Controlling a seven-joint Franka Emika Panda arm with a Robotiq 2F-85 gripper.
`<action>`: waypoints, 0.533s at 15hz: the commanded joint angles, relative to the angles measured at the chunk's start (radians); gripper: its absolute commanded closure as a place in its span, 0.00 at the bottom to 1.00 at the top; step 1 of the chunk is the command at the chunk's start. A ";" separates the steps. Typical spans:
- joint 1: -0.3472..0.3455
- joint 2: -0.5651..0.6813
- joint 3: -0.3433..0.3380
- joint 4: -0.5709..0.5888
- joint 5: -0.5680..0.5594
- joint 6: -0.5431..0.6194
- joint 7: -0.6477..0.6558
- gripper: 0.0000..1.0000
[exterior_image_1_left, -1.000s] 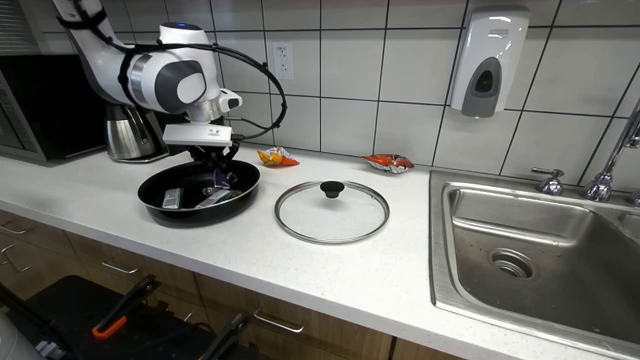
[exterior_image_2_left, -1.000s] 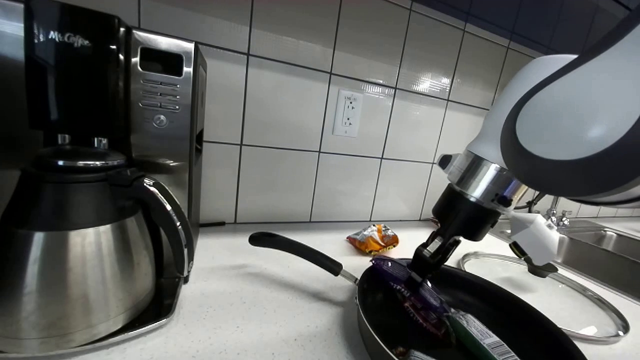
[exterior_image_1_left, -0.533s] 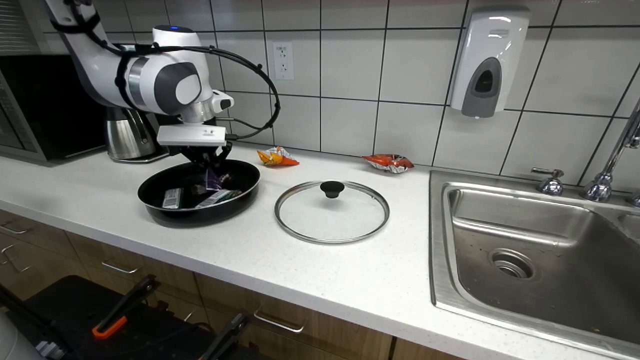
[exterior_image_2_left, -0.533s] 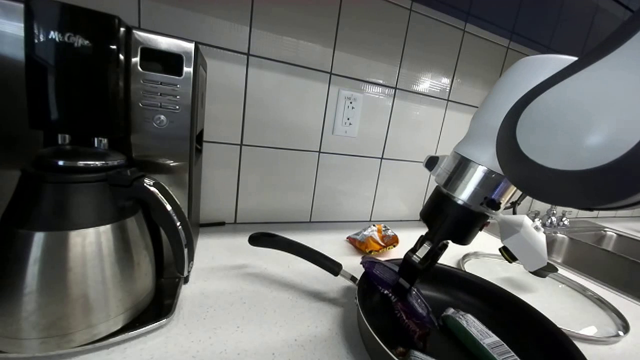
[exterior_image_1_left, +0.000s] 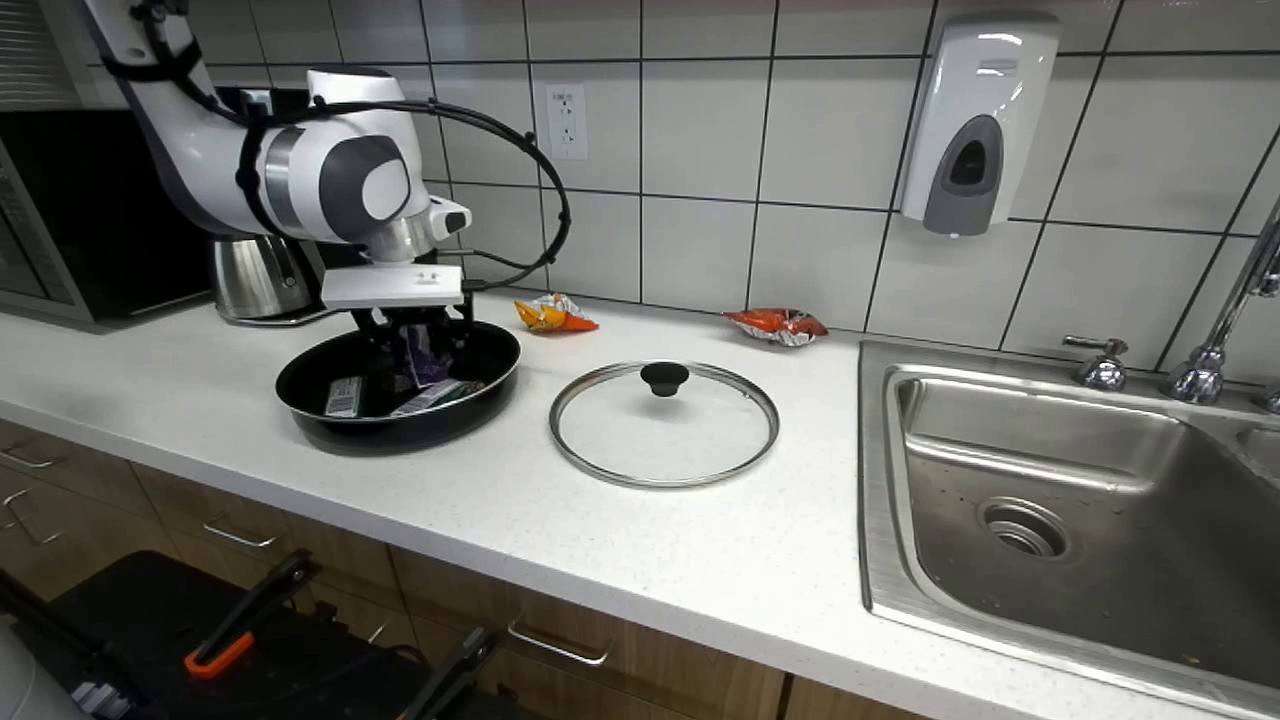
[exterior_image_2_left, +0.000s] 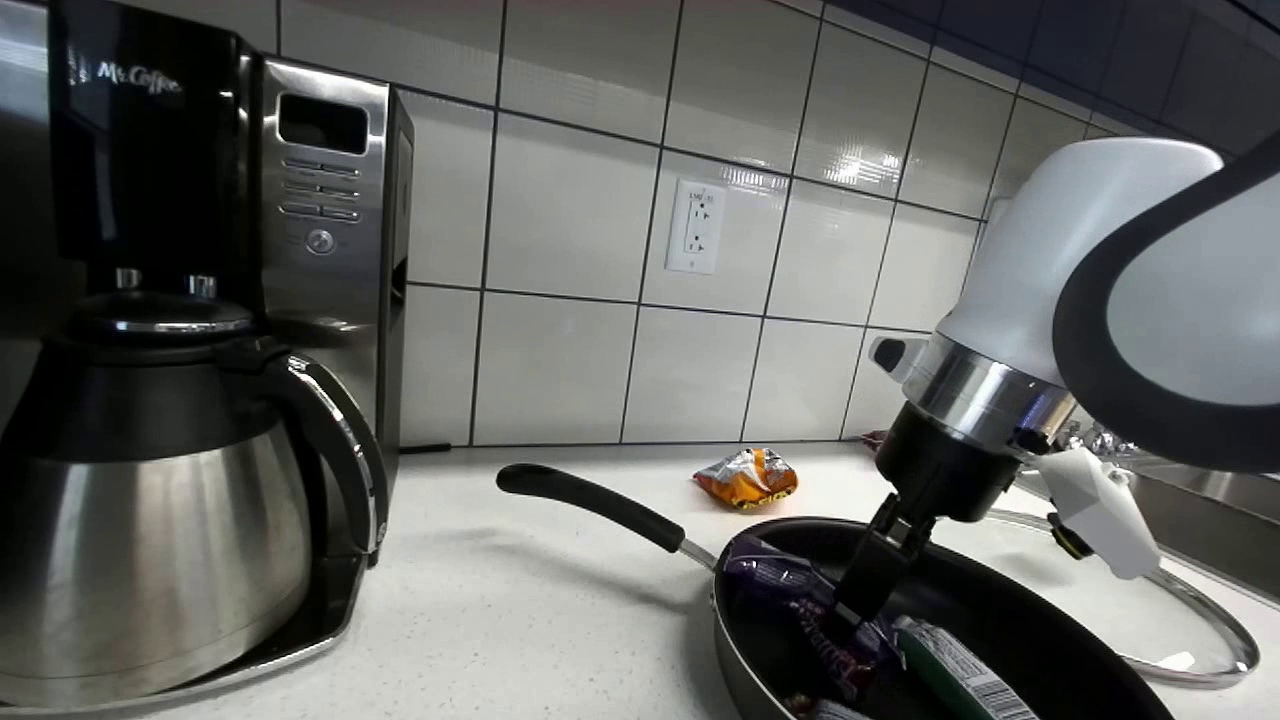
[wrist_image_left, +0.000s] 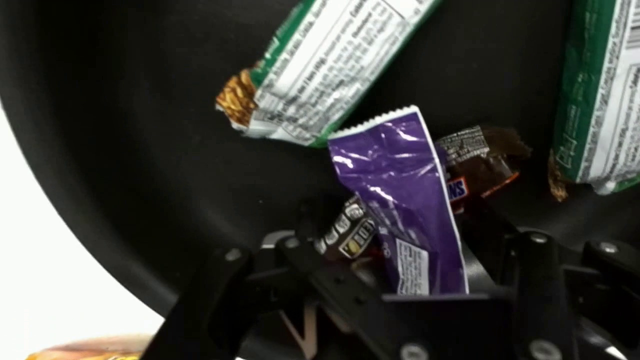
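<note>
Reaches down from upper left in an exterior view with white Panda arm (exterior_image_1_left: 370, 185), bent at the wrist, pointing gripper (wrist_image_left: 397, 215) into black frying pan (exterior_image_1_left: 430, 432). Straddles purple snack packet (wrist_image_left: 410, 195) with jaws well apart; cannot tell touching from just beside. Note purple snack packet inside frying pan, partly covering brown wrapper (wrist_image_left: 487, 170) in wrist view, with crimped end just beside green-and-white granola bar (wrist_image_left: 335, 70).

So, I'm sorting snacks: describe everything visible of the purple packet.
The purple packet is shiny, crinkled and plastic-looking, with a white-edged serrated end and white printed label. It lies in the black pan, overlapping brown wrappers in the wrist view, serrated end beside a green bar. The pincer is open, jaws either side; contact is unclear.
</note>
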 joint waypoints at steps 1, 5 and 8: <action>-0.011 -0.039 -0.056 -0.034 -0.087 -0.033 0.039 0.00; -0.034 -0.066 -0.095 -0.053 -0.116 -0.025 0.037 0.00; -0.077 -0.091 -0.064 -0.032 -0.075 -0.033 0.009 0.00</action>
